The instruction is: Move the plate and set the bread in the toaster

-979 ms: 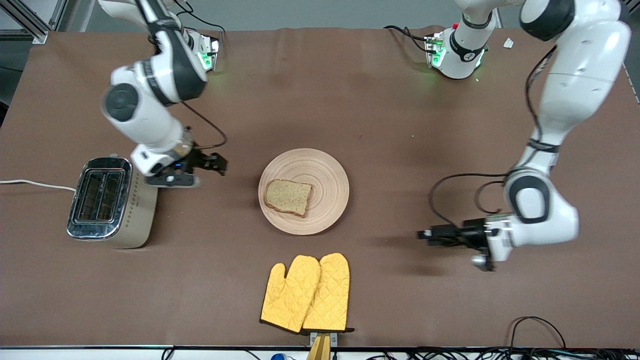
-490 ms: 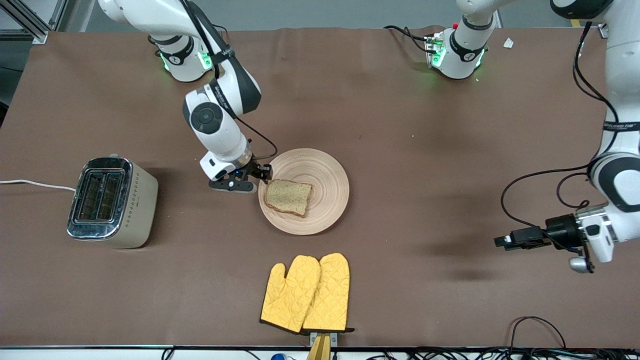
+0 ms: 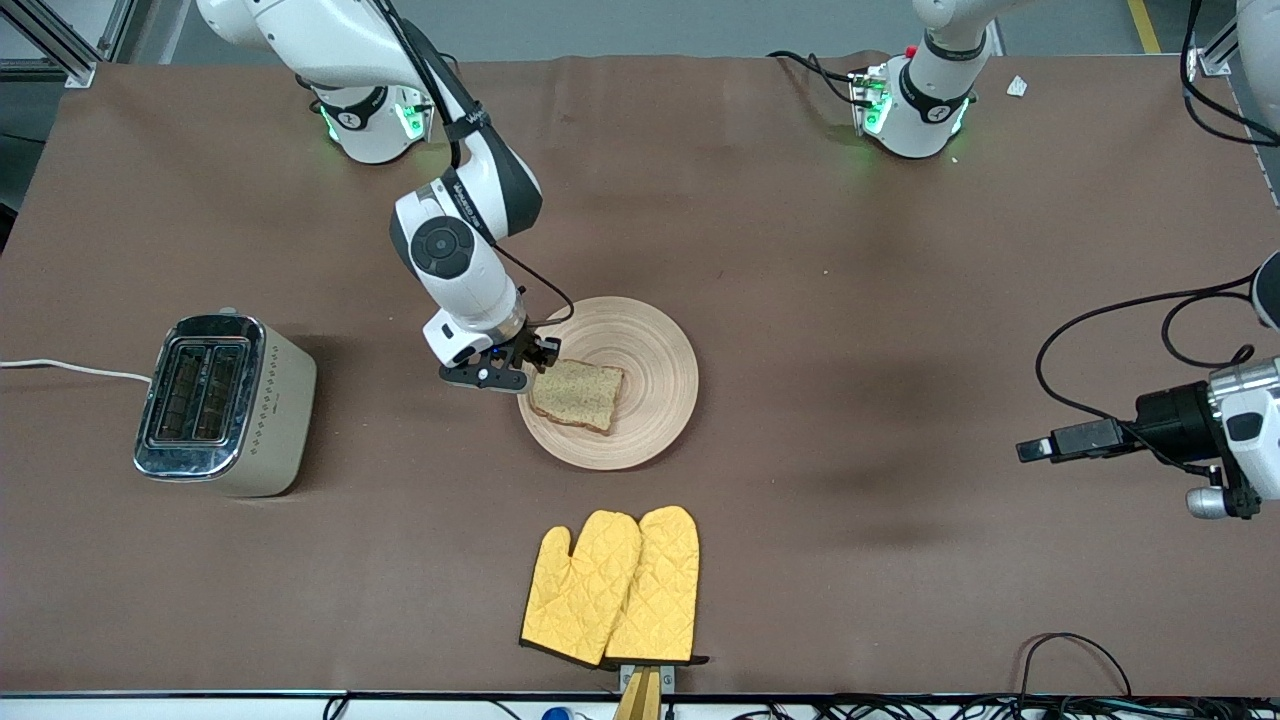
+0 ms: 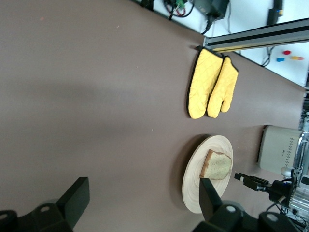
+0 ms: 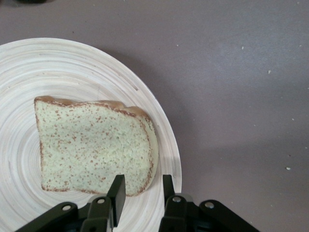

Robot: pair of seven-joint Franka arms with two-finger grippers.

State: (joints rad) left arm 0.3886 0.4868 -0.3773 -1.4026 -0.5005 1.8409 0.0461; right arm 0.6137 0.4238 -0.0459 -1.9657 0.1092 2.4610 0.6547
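Observation:
The pale wooden plate lies mid-table with the speckled brown bread flat on it. My right gripper is low over the plate's rim on the toaster's side, open, its fingers either side of the bread's crust edge. In the right wrist view the bread lies on the plate with my right gripper straddling its edge. The cream and chrome toaster stands toward the right arm's end, slots empty. My left gripper is wide open and empty over bare table toward the left arm's end, also in its own view.
A pair of yellow oven mitts lies nearer to the front camera than the plate. A white cord runs from the toaster off the table's end. The left wrist view shows the mitts, plate, bread and toaster.
My right gripper has moved from beside the toaster to the plate's rim at the bread. My left arm has drawn back toward its own end of the table.

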